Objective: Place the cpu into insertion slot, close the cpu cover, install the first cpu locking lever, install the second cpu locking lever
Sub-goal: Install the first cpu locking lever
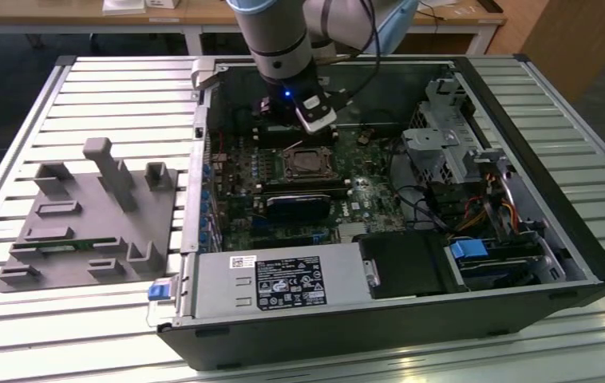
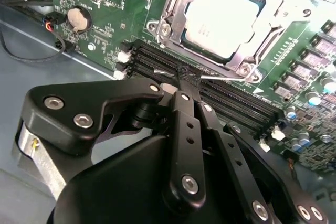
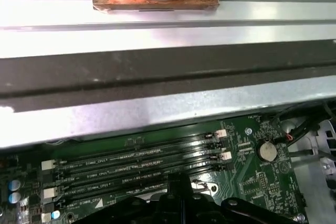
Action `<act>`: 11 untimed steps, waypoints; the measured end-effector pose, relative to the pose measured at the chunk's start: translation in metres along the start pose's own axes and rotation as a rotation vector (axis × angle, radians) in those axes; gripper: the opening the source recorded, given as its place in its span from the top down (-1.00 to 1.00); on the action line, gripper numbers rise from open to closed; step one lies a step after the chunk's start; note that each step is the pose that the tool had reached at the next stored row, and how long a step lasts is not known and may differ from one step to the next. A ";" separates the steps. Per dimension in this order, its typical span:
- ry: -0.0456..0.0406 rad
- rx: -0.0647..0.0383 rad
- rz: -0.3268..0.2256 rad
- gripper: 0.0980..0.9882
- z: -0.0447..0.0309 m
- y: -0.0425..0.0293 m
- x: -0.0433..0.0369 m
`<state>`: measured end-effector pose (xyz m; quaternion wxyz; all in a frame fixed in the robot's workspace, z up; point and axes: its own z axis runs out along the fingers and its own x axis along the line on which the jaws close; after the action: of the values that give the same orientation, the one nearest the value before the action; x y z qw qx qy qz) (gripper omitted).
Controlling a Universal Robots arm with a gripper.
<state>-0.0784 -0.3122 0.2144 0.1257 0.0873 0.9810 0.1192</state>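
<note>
**Position.** In the exterior view the tool (image 1: pixel 318 121) hangs inside the open computer case (image 1: pixel 558 239), which stands on the slatted worktop (image 1: pixel 121 88). It is just beyond the insertion slot (image 1: pixel 286 163).

**Task items.** In the second wrist view the cpu (image 2: pixel 223 18) lies seated in the slot, and the cpu cover (image 2: pixel 175 4) is down around it. A thin locking lever (image 2: pixel 226 80) runs from the socket corner out over the memory slots (image 2: pixel 157 59).

**Tool state.** The fingers are drawn narrow, tips together. The tool (image 2: pixel 185 80) sits at the lever wire. Whether it pinches the wire or only bears on it cannot be told.

**Step in hand (judged).** This is the first locking lever, as chip and cover look already in place.

**Doing it well.**
- Keep the tips squarely on the wire so that they do not slide off along it.
- Press down, then sideways under the retaining hook, in one steady stroke.
- Keep clear of the memory slot latches and of the small parts on the motherboard (image 2: pixel 105 3).
- A slip here would risk scraping the board.

**Orientation.**
- The cpu lies flat with its metal top upward. It is square, so no long axis applies, and its edges sit parallel to the cover frame.
- The lever's long axis runs at an angle to the socket edge and the memory slots.
</note>
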 end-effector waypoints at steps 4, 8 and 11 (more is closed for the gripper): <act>-0.0081 0.004 0.016 0.98 0.0029 -0.0008 0.0007; -0.0165 0.008 0.035 0.98 0.0061 -0.0012 0.0016; -0.0198 0.010 0.046 0.98 0.0074 0.0000 0.0021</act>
<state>-0.0784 -0.3103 0.2069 0.1322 0.1114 0.9781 0.1162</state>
